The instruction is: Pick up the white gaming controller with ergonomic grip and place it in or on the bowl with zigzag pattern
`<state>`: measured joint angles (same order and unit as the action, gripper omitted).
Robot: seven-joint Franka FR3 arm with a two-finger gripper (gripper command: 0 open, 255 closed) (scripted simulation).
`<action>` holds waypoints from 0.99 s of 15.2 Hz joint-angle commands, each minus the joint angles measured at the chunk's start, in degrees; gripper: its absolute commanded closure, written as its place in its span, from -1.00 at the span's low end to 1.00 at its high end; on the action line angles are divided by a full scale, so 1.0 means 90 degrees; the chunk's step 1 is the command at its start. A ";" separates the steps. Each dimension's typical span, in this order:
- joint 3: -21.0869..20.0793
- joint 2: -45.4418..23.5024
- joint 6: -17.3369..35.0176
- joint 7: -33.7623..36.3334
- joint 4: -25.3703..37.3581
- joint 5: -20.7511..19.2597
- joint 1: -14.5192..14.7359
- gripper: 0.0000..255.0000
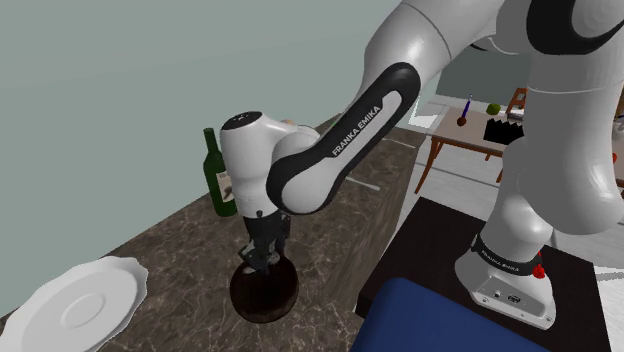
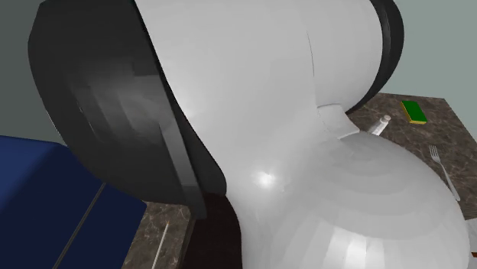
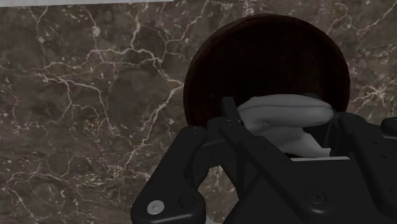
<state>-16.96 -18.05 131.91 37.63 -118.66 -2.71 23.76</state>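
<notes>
The white gaming controller [image 3: 286, 113] sits clasped between my black fingers [image 3: 230, 124] in the wrist view, its curved grip facing away from the hand. My gripper [image 1: 262, 257] is shut on it and hangs straight down over a dark brown round bowl [image 1: 264, 293] on the marble counter. In the wrist view the bowl [image 3: 267, 51] lies directly beyond the controller, and its inside looks dark and plain; no zigzag pattern shows from here. From these views I cannot tell whether the controller touches the bowl.
A green wine bottle [image 1: 220, 175] stands behind the gripper and a white scalloped plate [image 1: 85, 300] lies at the shoulder view's lower left. A blue block [image 1: 440, 320] lies by the stand. A green sponge [image 2: 415, 111] and a fork [image 2: 443, 172] lie on the counter.
</notes>
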 commanded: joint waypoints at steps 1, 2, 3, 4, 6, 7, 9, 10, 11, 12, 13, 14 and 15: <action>0.0015 -0.0127 0.0131 0.0047 -0.0006 -0.0047 0.0030 1.00; 0.0026 -0.0188 0.0202 0.0059 -0.0018 -0.0070 0.0039 1.00; 0.0038 -0.0250 0.0272 0.0072 -0.0028 -0.0093 0.0048 1.00; 0.0050 -0.0313 0.0342 0.0084 -0.0037 -0.0116 0.0057 1.00; 0.0075 -0.0441 0.0480 0.0109 -0.0051 -0.0163 0.0077 1.00; 0.0089 -0.0507 0.0548 0.0122 -0.0056 -0.0187 0.0087 1.00; 0.0117 -0.0640 0.0682 0.0148 -0.0061 -0.0235 0.0109 1.00; 0.0137 -0.0726 0.0767 0.0164 -0.0061 -0.0265 0.0124 1.00; 0.0137 -0.0725 0.0767 0.0164 -0.0062 -0.0265 0.0124 1.00; 0.0137 -0.0726 0.0767 0.0164 -0.0062 -0.0265 0.0124 1.00; 0.0137 -0.0726 0.0767 0.0164 -0.0061 -0.0265 0.0124 1.00; 0.0137 -0.0726 0.0767 0.0164 -0.0061 -0.0265 0.0124 1.00; 0.0137 -0.0726 0.0767 0.0164 -0.0061 -0.0265 0.0124 1.00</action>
<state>-15.73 -24.56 138.77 39.09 -119.20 -5.08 24.87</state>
